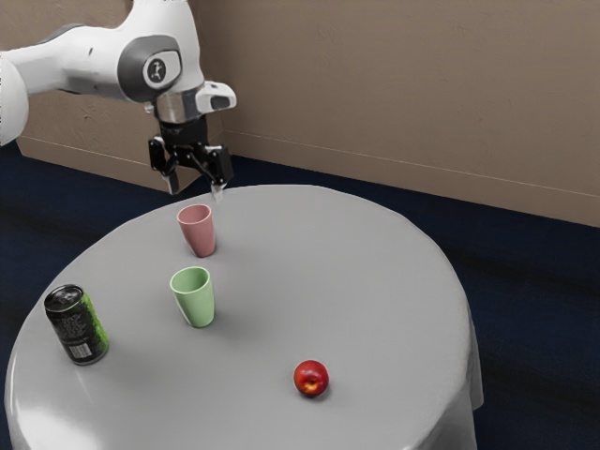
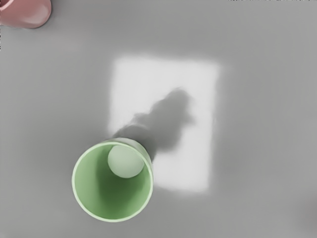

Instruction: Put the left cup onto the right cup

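Observation:
A pink cup (image 1: 197, 230) stands upright on the round grey table (image 1: 356, 281), toward the back at the exterior view's left. In front of it, a short way nearer the camera, a green cup (image 1: 192, 296) stands upright too. My gripper (image 1: 195, 190) hangs just above the pink cup's rim, pointing down, open, with nothing between its fingers. From the wrist camera I look down into the green cup (image 2: 112, 180), its mouth open and hollow, while the pink cup (image 2: 24, 13) shows at the picture's corner.
A black and green drinks can (image 1: 77, 324) stands near the table's edge at the exterior view's left. A red apple (image 1: 310, 378) lies toward the front. A brown wall runs behind the table, and dark floor surrounds it.

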Tool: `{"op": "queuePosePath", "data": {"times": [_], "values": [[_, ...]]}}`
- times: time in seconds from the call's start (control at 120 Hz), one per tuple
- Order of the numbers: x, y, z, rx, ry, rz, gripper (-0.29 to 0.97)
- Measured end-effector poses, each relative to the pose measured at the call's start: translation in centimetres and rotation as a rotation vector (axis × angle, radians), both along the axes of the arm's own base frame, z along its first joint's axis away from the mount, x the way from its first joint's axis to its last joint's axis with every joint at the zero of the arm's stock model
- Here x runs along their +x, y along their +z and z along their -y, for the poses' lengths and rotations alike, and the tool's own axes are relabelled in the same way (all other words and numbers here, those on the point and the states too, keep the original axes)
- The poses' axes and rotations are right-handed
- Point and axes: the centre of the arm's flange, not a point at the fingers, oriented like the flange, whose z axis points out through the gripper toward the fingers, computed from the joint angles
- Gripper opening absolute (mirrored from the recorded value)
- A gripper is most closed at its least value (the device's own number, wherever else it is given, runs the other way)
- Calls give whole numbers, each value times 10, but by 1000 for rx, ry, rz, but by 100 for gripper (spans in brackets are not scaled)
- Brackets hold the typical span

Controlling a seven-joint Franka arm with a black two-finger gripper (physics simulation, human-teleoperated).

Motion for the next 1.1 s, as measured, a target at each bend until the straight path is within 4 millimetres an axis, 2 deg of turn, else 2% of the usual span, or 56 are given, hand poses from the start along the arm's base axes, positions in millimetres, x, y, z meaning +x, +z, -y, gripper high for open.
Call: {"op": "queuePosePath", "data": {"times": [0.3, 0.45, 0.683, 1.1], "values": [[19, -38, -33, -20, 46, -13, 67], [34, -55, -46, -32, 51, -5, 66], [56, -74, -65, -45, 45, 4, 64], [81, -103, -93, -66, 10, 5, 64]]}}
